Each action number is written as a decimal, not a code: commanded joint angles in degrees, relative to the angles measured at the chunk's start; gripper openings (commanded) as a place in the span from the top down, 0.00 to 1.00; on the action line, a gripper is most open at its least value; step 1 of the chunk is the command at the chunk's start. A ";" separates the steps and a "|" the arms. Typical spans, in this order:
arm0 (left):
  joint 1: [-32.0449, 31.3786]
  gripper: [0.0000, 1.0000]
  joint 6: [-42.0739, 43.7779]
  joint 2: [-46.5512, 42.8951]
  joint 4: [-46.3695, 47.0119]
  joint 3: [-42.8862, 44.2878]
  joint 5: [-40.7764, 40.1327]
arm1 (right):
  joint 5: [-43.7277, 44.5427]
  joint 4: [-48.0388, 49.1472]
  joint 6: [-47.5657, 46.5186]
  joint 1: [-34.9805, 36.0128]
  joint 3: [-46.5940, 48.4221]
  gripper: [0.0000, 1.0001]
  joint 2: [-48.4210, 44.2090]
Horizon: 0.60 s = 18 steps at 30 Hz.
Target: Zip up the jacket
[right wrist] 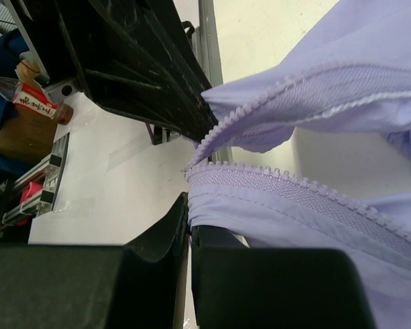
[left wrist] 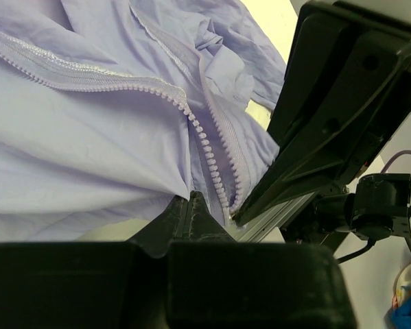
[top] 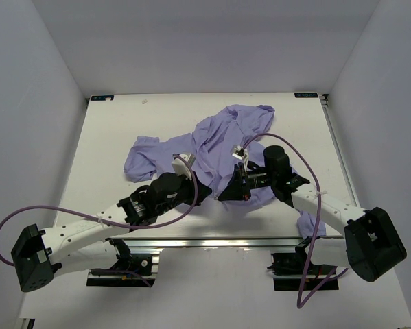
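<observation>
The lavender jacket (top: 212, 144) lies crumpled mid-table, its front open. In the left wrist view the two zipper rows (left wrist: 204, 140) run down and meet near my left gripper (left wrist: 190, 200), which is shut on the jacket's bottom hem. My right gripper (right wrist: 189, 205) is shut at the bottom end of the zipper, where the two rows meet. In the top view both grippers meet at the jacket's near hem, the left (top: 204, 194) and the right (top: 227, 194) a few centimetres apart. The zipper slider is hidden.
The right arm's black wrist body (left wrist: 342, 116) fills the right of the left wrist view, close to the zipper ends. The metal rail (top: 212, 241) runs along the table's near edge. Boxes and clutter (right wrist: 27, 103) stand beyond the table.
</observation>
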 commanded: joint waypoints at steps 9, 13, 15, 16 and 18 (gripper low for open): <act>-0.32 1.00 -0.78 -1.55 1.64 -0.71 0.03 | -1.99 2.72 0.85 0.12 1.39 1.00 -0.30; -0.32 1.00 -0.96 -1.20 0.41 -0.10 -1.46 | -1.64 0.26 -0.38 0.12 1.30 1.00 -0.73; -0.32 1.00 -2.01 -0.85 -0.90 1.04 -2.51 | -2.17 -0.62 -1.08 0.12 1.21 1.00 -0.82; -0.32 1.00 -2.45 -0.59 -1.69 1.40 -3.13 | -2.17 -1.24 -1.26 0.12 1.30 1.00 -0.82; -0.32 1.00 -2.89 -0.06 -2.23 1.75 -2.96 | -1.56 -1.59 -1.26 0.12 1.30 1.00 -1.17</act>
